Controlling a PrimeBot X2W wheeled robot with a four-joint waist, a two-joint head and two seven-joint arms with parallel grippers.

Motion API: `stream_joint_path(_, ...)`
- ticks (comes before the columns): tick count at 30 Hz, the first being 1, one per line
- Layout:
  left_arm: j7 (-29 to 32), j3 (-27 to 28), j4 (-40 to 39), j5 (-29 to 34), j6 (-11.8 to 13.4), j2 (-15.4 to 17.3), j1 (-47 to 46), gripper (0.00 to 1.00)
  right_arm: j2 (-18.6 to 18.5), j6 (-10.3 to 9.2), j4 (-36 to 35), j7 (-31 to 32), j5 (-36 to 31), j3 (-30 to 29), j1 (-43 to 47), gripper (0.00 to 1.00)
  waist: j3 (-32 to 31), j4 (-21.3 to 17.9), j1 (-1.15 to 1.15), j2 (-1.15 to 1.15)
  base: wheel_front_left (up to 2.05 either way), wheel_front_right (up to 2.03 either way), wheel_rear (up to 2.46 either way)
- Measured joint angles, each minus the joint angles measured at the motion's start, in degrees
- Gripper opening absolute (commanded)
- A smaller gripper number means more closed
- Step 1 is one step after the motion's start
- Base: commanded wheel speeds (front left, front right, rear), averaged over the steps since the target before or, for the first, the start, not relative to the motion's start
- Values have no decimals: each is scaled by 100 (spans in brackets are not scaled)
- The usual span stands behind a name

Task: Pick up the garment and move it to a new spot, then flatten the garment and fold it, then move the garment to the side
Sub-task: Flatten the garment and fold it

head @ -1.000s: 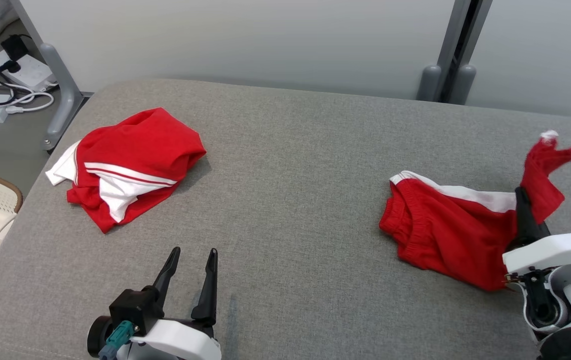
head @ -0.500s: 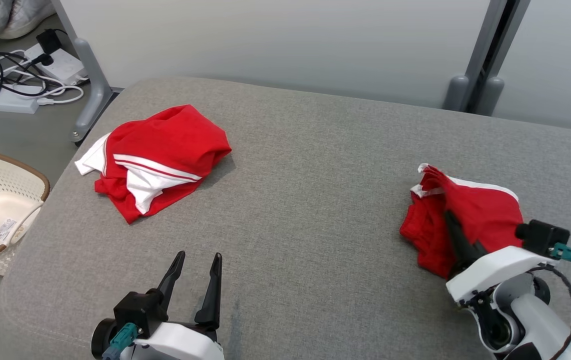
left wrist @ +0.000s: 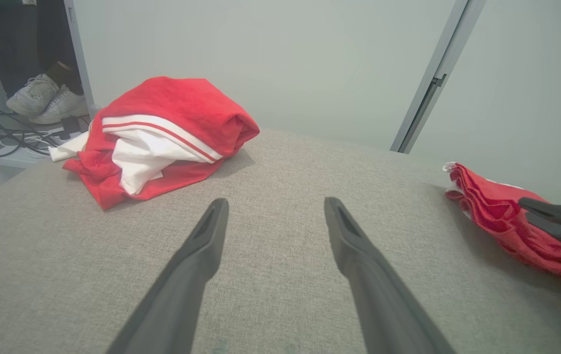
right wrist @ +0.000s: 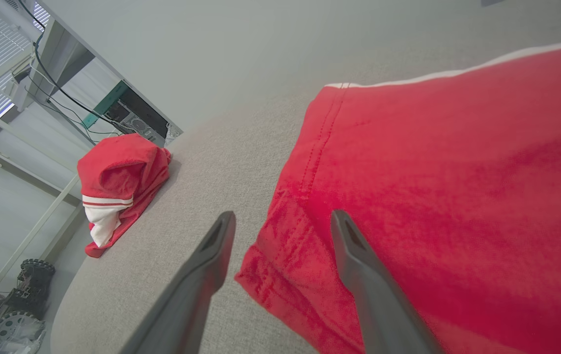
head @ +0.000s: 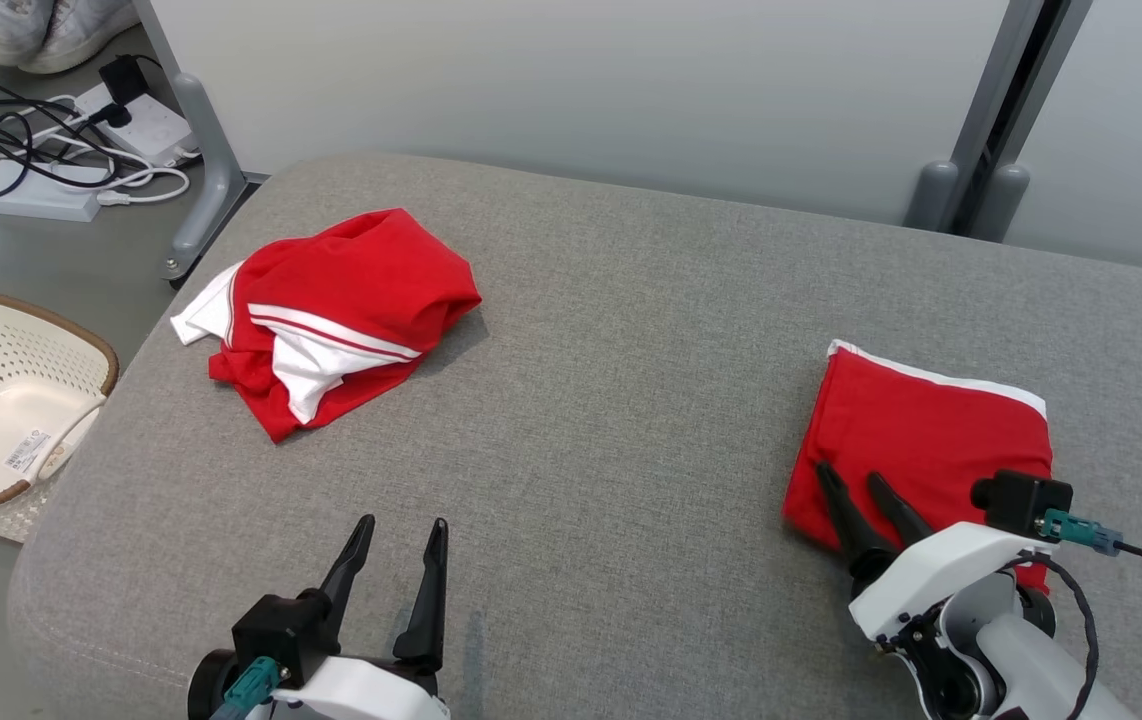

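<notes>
**Folded garment at right claw, side move outstanding**

1. Desk (head: 631, 330): grey fabric top, carrying two cloth items set well apart.

2. Folded red garment (head: 931, 440): this is the task item. It lies flat on the right half of the desk as a near-square packet, with a white-trimmed edge on its far side. I find no marked long axis. The fold looks complete, so I judge that only the move to the side is left.

3. Crumpled red-and-white garment (head: 341, 310): heaped at the far left of the desk and not touched by either claw.

4. Basket (head: 81, 340): pale, perforated, on the floor off the desk's left edge.

5. Right claw (head: 848, 473): released, fingers apart and holding nothing. It sits at the near-left corner of the folded red garment. In the right wrist view one finger is over bare desk and the other over red cloth, so the garment's left edge runs between them. I cannot tell whether the tips touch the cloth.

6. Left claw (head: 401, 523): released and empty, low over bare desk near the front edge.

Finding: the folded red garment lies directly ahead of my right claw and far to the right of my left. The right arm is the nearer one, and its fingers straddle the edge it would need to pinch.
</notes>
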Motion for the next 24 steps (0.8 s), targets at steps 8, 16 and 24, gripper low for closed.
stream_joint_path(8,0,-5,-26,-1,9,-2,0,100,144,0,119,-78,10,142,-137,100,15,-81,0,0,0,0,0)
stream_joint_path(16,0,111,-58,-54,23,-4,1,100,198,0,-94,-14,113,441,-283,100,10,-298,0,0,0,0,0)
stream_joint_path(24,0,230,-337,-359,1,0,-13,100,-582,0,-426,-381,-777,93,-384,100,-147,-632,0,0,0,0,0)
